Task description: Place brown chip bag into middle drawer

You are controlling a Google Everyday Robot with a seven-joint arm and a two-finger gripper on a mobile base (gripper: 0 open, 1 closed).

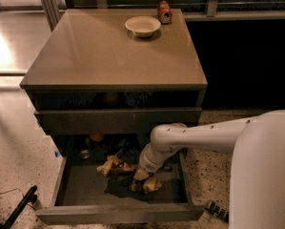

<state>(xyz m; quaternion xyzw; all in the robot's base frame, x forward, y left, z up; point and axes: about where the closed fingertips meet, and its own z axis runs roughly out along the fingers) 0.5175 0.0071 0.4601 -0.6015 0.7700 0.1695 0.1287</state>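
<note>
The brown chip bag lies crumpled on the floor of the open middle drawer, dark. My gripper reaches down into the drawer over the bag's right part, at the end of the white arm that comes in from the right. The arm's wrist hides where the fingers meet the bag.
A white bowl and a small red-orange can stand at the back of the cabinet top. A scratched grey drawer front sits above the open drawer. An orange object lies deep inside. A black object lies on the floor at left.
</note>
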